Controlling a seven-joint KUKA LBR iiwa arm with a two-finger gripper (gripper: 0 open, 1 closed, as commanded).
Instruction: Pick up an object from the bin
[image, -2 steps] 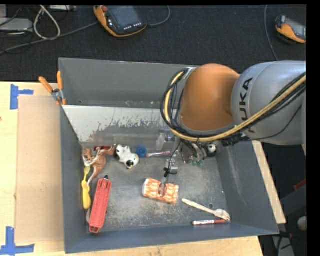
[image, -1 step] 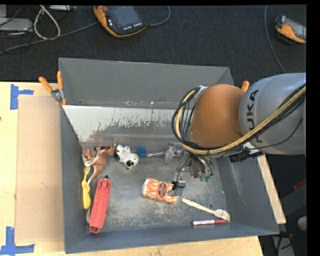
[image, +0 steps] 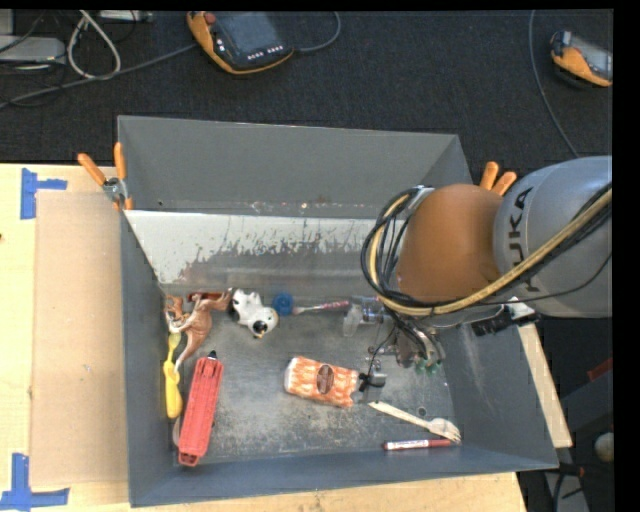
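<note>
We judge approach step: pincer (image: 400, 352) hangs just right of orange patterned packet (image: 322, 381); its opening we cannot tell. Next: centre over packet, close.

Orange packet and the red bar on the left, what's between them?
Nothing: only bare bin floor between the orange packet and the red bar, in the camera view.

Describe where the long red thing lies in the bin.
The long red thing lies at the lower left of the bin in the camera view, just right of the yellow stick.
</note>
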